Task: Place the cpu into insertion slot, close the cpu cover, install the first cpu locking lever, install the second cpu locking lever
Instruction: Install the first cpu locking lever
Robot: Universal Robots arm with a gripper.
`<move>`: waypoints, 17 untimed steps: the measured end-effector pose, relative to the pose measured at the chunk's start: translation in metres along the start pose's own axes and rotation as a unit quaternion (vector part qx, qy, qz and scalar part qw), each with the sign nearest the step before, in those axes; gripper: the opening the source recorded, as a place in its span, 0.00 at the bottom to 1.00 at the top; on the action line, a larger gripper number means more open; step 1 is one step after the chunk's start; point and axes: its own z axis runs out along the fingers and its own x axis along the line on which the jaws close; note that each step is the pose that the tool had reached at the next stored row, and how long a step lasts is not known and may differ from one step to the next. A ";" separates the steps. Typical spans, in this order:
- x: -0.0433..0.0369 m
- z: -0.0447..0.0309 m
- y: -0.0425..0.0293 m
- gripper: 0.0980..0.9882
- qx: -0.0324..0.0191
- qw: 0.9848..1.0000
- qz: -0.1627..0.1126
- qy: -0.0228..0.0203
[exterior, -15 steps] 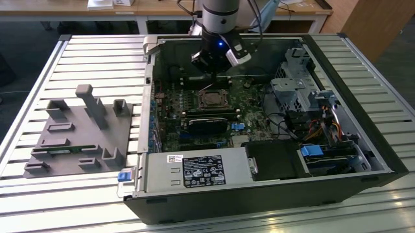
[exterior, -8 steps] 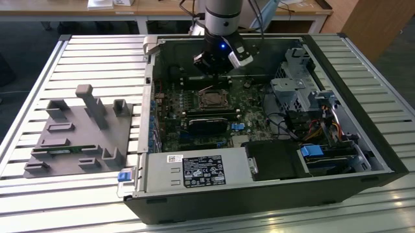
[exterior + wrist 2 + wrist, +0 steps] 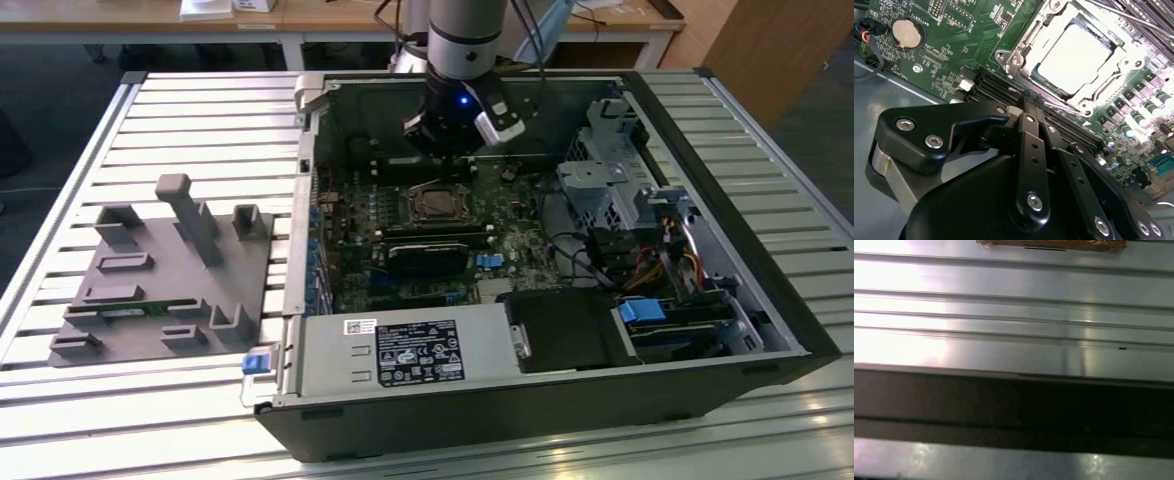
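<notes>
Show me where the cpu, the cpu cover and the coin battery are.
cpu (image 3: 1075, 60), second wrist view, centre of its pale metal top.
cpu cover (image 3: 1029, 42), second wrist view, one side bar of the silver frame.
coin battery (image 3: 906, 33), second wrist view, middle of the round silver face.

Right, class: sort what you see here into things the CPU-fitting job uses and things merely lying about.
Job in hand:
- cpu, seated in the insertion slot
- cpu cover, down around the chip
- gripper, beside the socket

Lying about:
- grey fixture block on the table
- coin battery
- power supply
- blue drive tab
</notes>
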 end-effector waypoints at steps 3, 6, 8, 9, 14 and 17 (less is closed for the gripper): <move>-0.0006 0.0022 0.0000 0.01 0.000 1.000 0.000 0.001; -0.0012 0.0045 -0.0001 0.01 0.000 1.000 0.000 0.001; -0.0014 0.0060 -0.0002 0.01 0.001 1.000 0.000 0.002; -0.0016 0.0067 -0.0003 0.01 0.001 1.000 0.000 0.002; -0.0021 0.0095 -0.0005 0.01 0.005 1.000 0.000 0.003; -0.0023 0.0111 -0.0006 0.01 0.009 1.000 0.000 0.004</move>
